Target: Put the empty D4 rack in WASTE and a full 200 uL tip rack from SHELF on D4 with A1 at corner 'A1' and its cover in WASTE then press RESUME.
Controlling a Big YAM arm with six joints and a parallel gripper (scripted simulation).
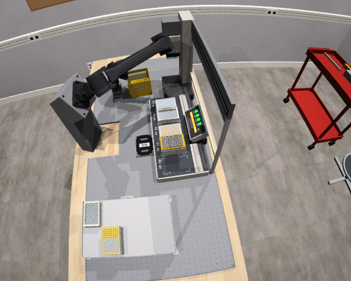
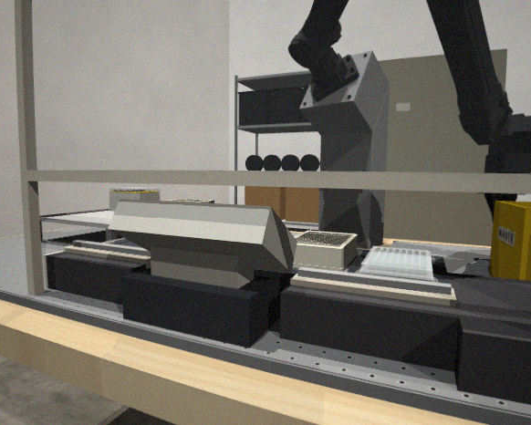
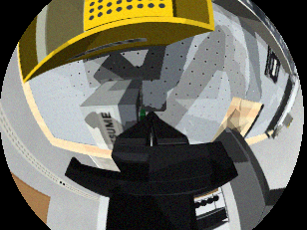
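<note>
Gripper (image 3: 142, 115) pressed together, pinching nothing, beside the bin (image 1: 139, 82); ahead of it the RESUME box (image 3: 106, 118), judged stiff, to be pushed squarely with closed tips; rack (image 1: 172, 141) sits on the deck, judged light, rigid, best gripped across its long sides.

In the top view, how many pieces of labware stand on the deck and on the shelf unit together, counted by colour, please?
Yellow-framed racks: 2
White-framed pieces: 2
Clear plate: 1
Tan piece: 1
Total: 6
</note>
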